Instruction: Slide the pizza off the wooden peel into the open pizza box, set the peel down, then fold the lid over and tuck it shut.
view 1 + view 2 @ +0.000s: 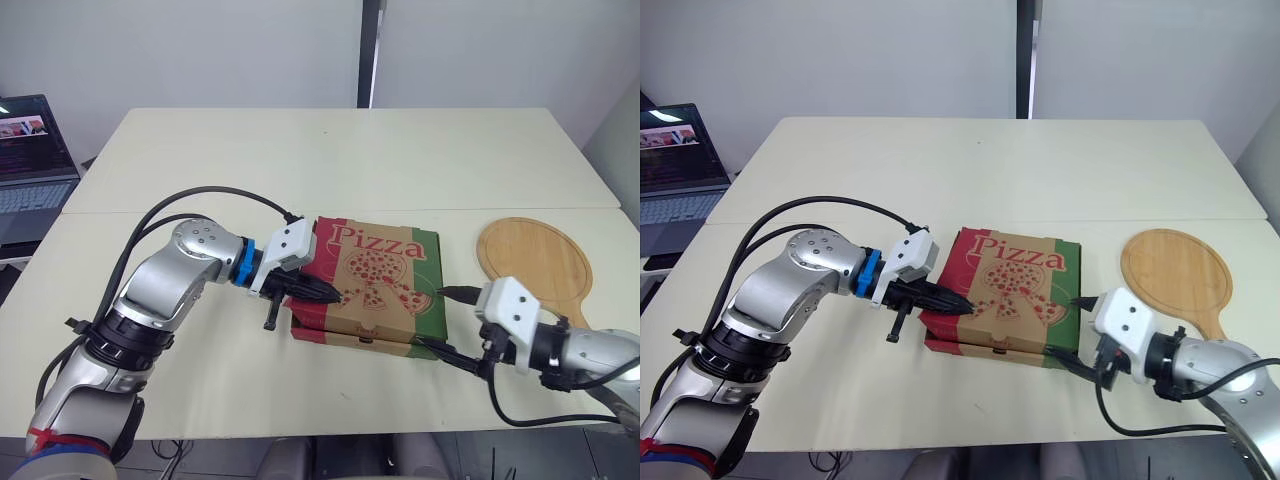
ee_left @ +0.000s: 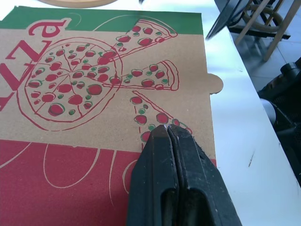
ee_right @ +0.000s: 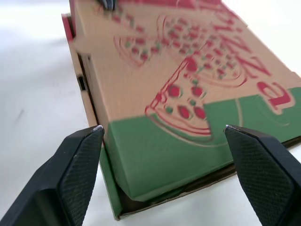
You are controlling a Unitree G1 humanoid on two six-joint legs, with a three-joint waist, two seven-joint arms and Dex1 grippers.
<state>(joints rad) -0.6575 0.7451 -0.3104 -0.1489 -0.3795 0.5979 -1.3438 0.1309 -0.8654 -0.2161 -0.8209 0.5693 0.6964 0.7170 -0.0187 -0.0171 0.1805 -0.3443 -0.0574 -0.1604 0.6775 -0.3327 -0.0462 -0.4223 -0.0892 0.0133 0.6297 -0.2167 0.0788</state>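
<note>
While the wide cream rectangular table [image 1: 300, 170] filled most of the scene, the red, brown and green cardboard pizza box [image 1: 375, 285] sat near its front edge, about mid-table, lid folded down over the base with the printed "Pizza" face up. At the green corner nearest the right arm, a thin gap showed between lid and base in the right wrist view. The round wooden peel [image 1: 535, 260] lay flat on the table just right of the box, not touching it, handle pointing toward the robot. An open dark laptop [image 1: 30, 160] stood off the table's far left. The left gripper [image 1: 335, 296] had both black fingers pressed together with nothing between them, tips over the lid's brown middle. The right gripper [image 1: 447, 320] was spread wide, one finger on each side of the green corner, gripping nothing.
</note>
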